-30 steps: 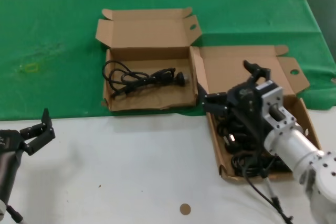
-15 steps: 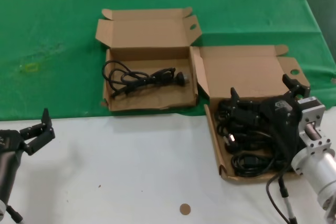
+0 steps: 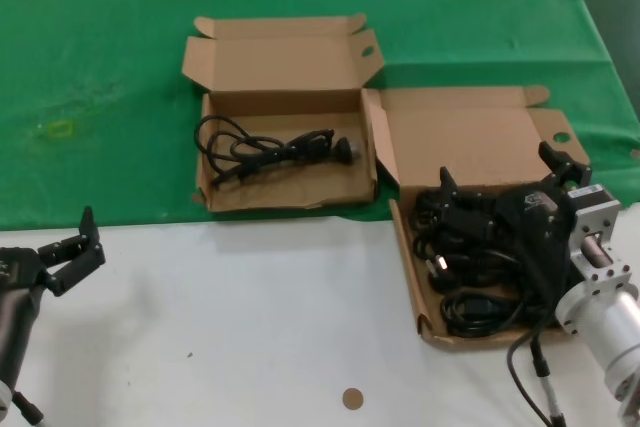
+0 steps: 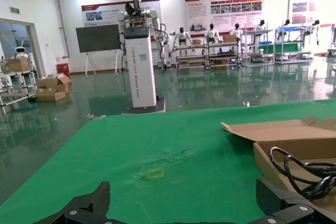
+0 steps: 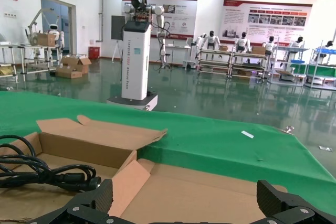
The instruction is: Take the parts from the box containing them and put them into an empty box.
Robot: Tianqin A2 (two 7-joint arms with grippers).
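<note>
Right gripper [image 3: 497, 185], fingers spread wide and apparently empty, poised over the power cords [image 3: 470, 257] in the right-hand box [image 3: 470, 137] | left gripper [image 3: 72, 247] open, parked well left of it.

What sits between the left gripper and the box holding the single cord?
Nothing: in the head view only bare white table and green cloth separate the left gripper from that box.
</note>
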